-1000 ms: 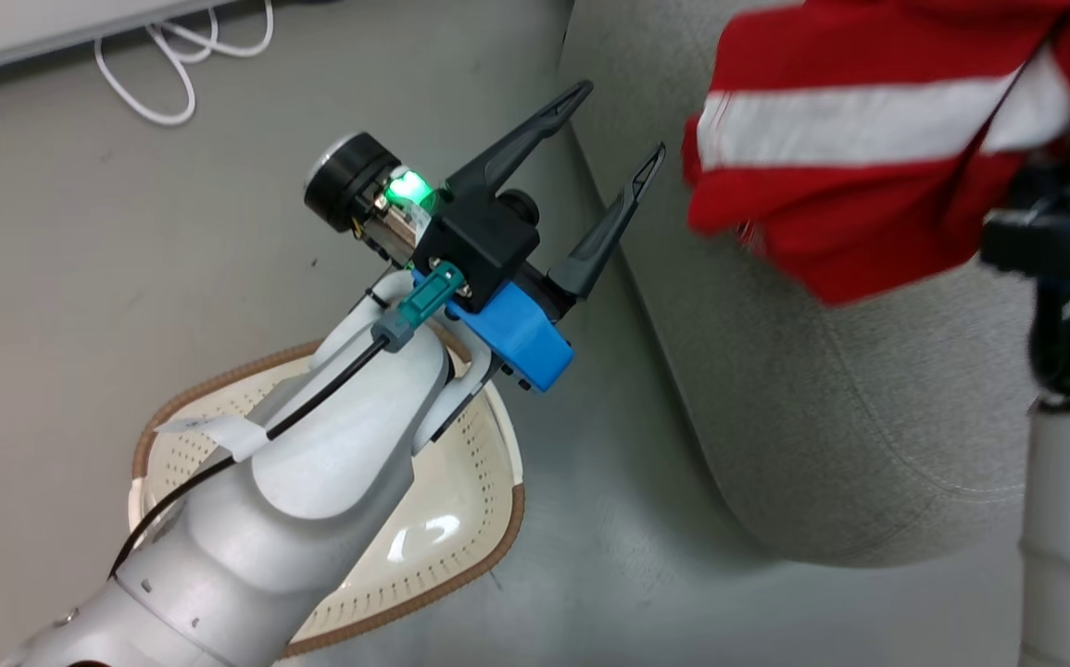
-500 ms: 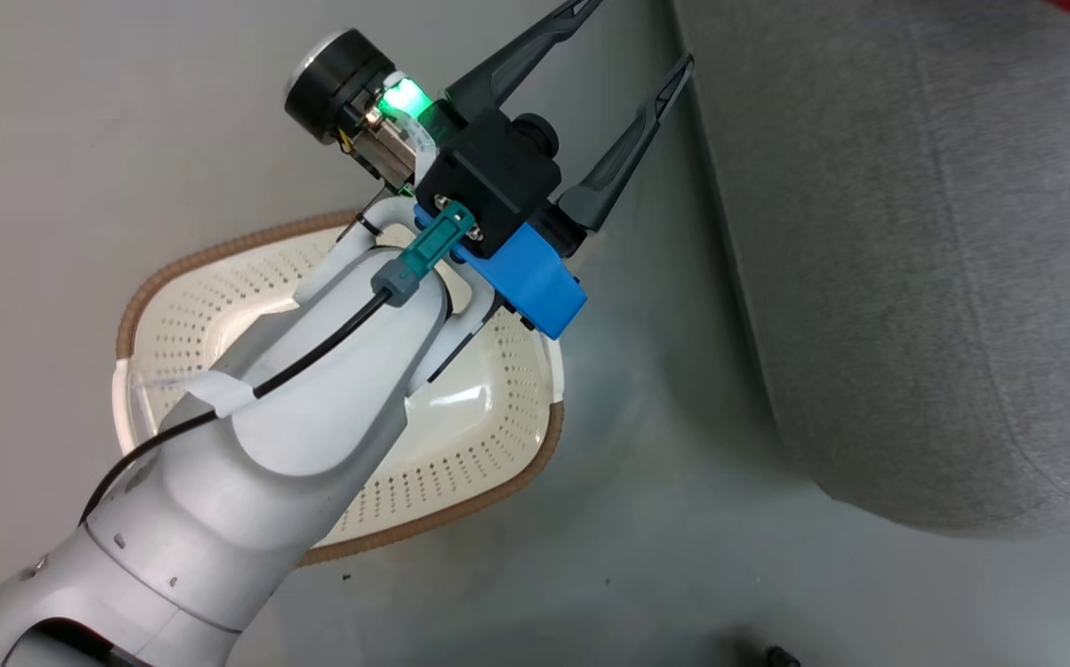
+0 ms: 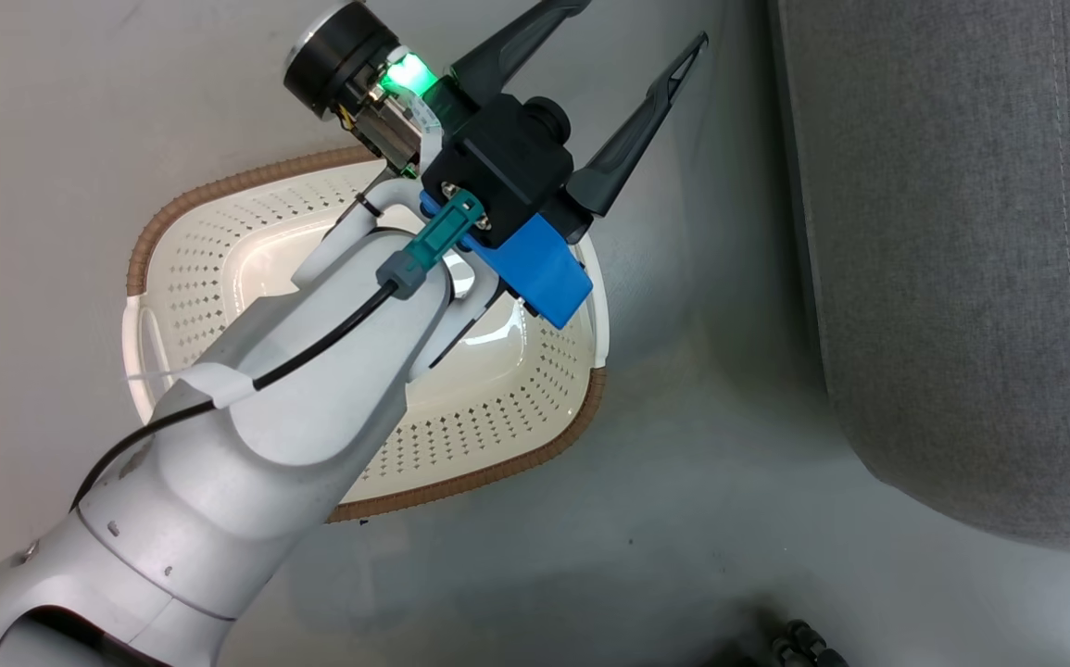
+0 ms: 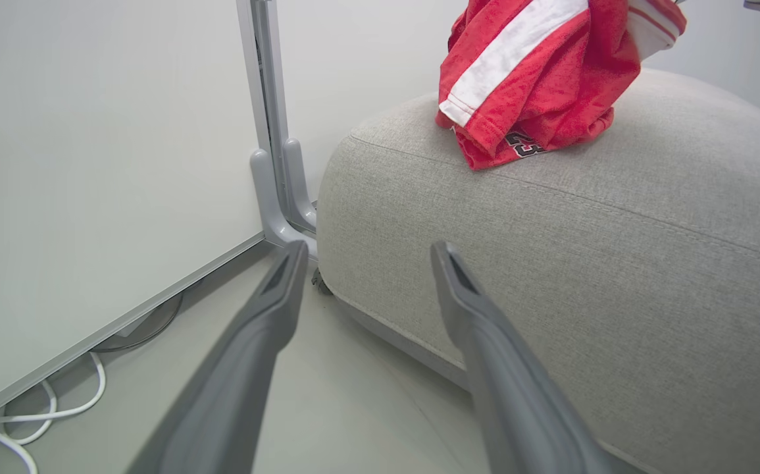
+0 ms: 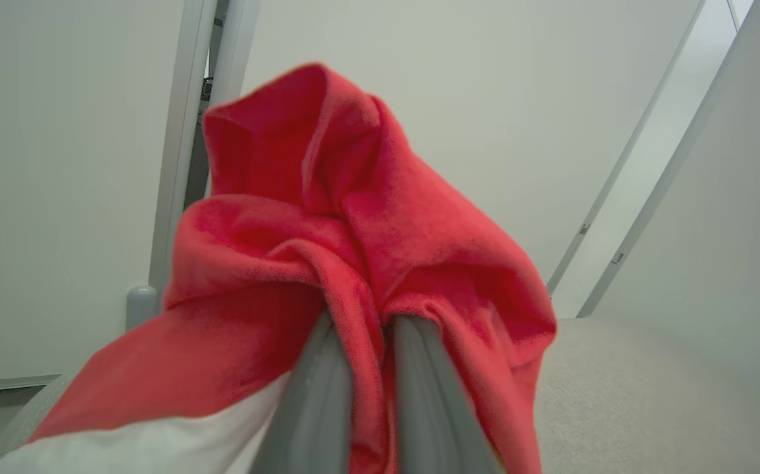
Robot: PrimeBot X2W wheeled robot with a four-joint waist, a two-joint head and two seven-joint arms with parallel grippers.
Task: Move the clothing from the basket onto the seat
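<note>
The red clothing (image 4: 537,72) with a white stripe hangs bunched over the grey seat (image 4: 551,263), its lowest folds touching the cushion top. My right gripper (image 5: 365,329) is shut on a fold of the clothing (image 5: 353,230), above the seat (image 5: 649,395). The cream basket (image 3: 497,472) with its brown rim stands on the floor left of the seat (image 3: 961,259); no fabric shows in the part I can see. My left gripper (image 3: 636,28) is open with nothing in it, its forearm across the basket. In the left wrist view, the left gripper (image 4: 368,253) points at the seat's rounded end.
A grey metal stand leg (image 4: 278,197) rises against a white wall panel just left of the seat. A white cable (image 4: 44,415) loops on the floor under that panel. A small dark object (image 3: 803,644) lies at the bottom edge near the seat.
The head camera has swung, so the basket sits higher and fuller in the picture while the clothing and right gripper have left it. The left gripper stays open.
</note>
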